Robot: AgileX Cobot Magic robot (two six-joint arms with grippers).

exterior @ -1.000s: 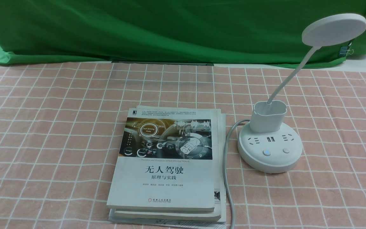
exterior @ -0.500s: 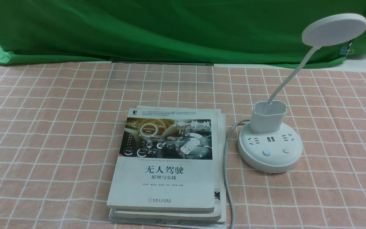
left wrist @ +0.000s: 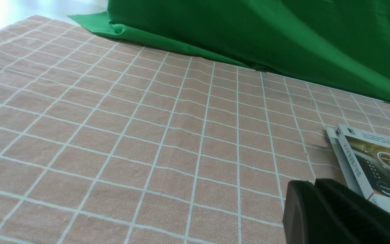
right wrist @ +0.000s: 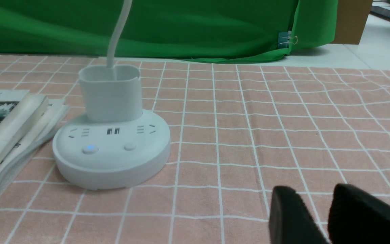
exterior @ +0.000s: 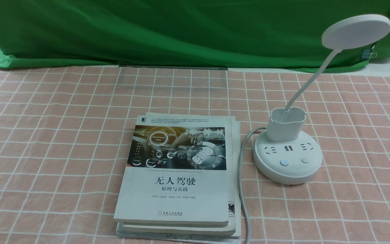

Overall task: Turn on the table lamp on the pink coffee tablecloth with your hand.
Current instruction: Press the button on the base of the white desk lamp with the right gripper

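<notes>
Pink coffee tablecloth [exterior: 46, 135] unchanged; table lamp [exterior: 287, 162], book [exterior: 178, 189] unmoved.

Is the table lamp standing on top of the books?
No, the table lamp stands on the pink coffee tablecloth, beside the books.

**Camera positions: three views**

- Front view: fixed and raised on the robot's side. It looks forward and down over the pink coffee tablecloth [exterior: 46, 135] to the green backdrop [exterior: 181, 30] across the top of the frame. Widest coverage: table lamp [exterior: 288, 154] at right, stack of books [exterior: 178, 176] at lower centre.
- Left wrist view: low and close over the cloth, facing the backdrop at a slant, with the left gripper [left wrist: 313, 183] in the foreground. It shares a book corner, the cloth and the backdrop with the front view.
- Right wrist view: low and near, facing the lamp base, with the right gripper [right wrist: 317, 196] in the foreground. It shares the lamp base, book edges and backdrop clip [right wrist: 287, 38] with the front view.
</notes>
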